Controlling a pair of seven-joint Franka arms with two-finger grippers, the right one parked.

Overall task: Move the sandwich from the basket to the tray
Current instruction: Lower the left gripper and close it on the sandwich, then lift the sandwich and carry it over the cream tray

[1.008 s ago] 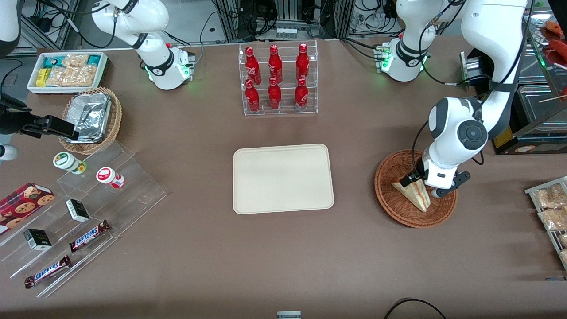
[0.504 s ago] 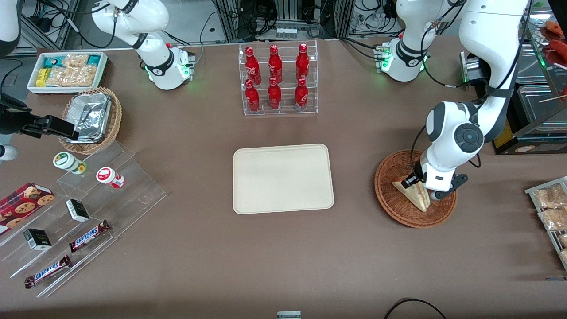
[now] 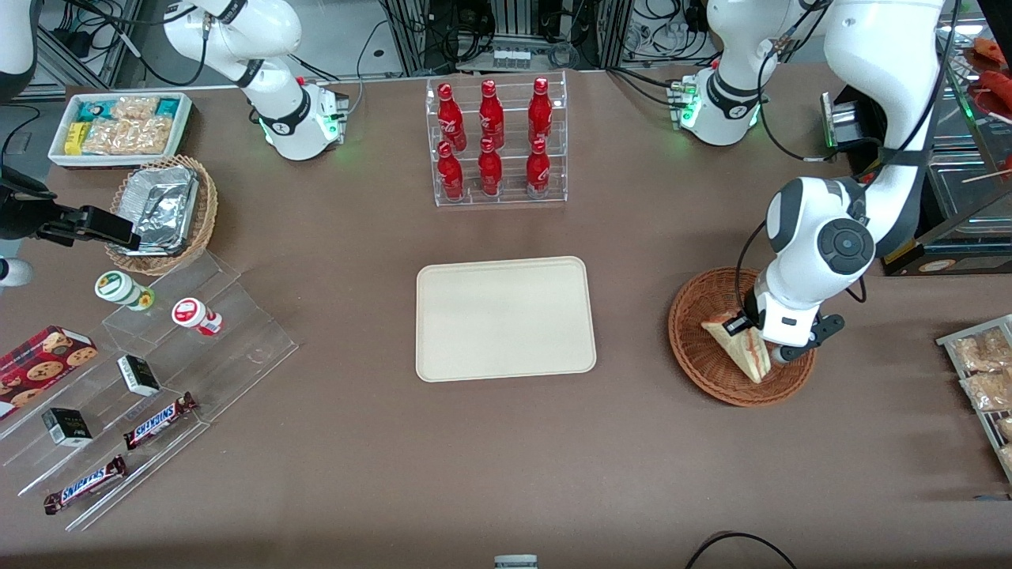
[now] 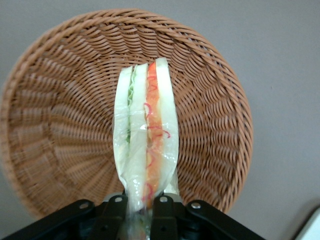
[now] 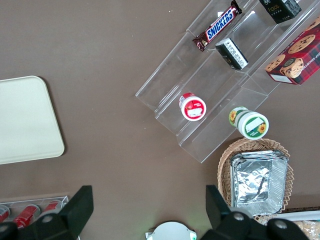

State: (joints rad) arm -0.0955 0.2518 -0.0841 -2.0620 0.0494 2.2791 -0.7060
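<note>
Gripper (image 4: 139, 205) pinching one end of the sandwich (image 4: 146, 150) over the basket (image 4: 55, 130)

The fingers (image 4: 116, 206) are drawn narrow, clamped on the wrapped wedge's end, its red-orange and green filling stripe edge-on between them; the sandwich (image 3: 742, 348) extends out over the woven bowl, whether touching it I cannot tell; the cream tray (image 3: 505, 318) lies well apart toward the parked arm's end, bare brown table (image 3: 632, 332) between; the rack of red bottles (image 3: 494, 141) stands farther from the front camera than the tray.

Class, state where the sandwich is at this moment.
The sandwich is pinched at one end in the claw, over the basket, toward the working arm's end of the table and sideways from the bare tray.
</note>
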